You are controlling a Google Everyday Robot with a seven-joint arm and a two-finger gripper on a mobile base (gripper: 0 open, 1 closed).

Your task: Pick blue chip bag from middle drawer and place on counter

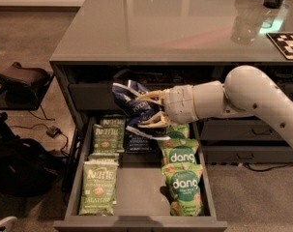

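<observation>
My gripper point(147, 108) is shut on the blue chip bag point(132, 104), a dark navy crinkly bag with white lettering. It holds the bag in the air above the back of the open middle drawer point(136, 190), just below the front edge of the counter point(170, 28). The white arm point(242, 98) reaches in from the right. One pale finger point(151, 96) lies over the bag's top and the other under it.
A few light green Kettle bags point(100, 185) lie along the drawer's left side and several green dang bags point(182, 178) along its right. Another dark bag point(139, 141) lies at the drawer's back. A dark cup point(242, 25) and a checkered tag point(287, 43) are on the counter's right.
</observation>
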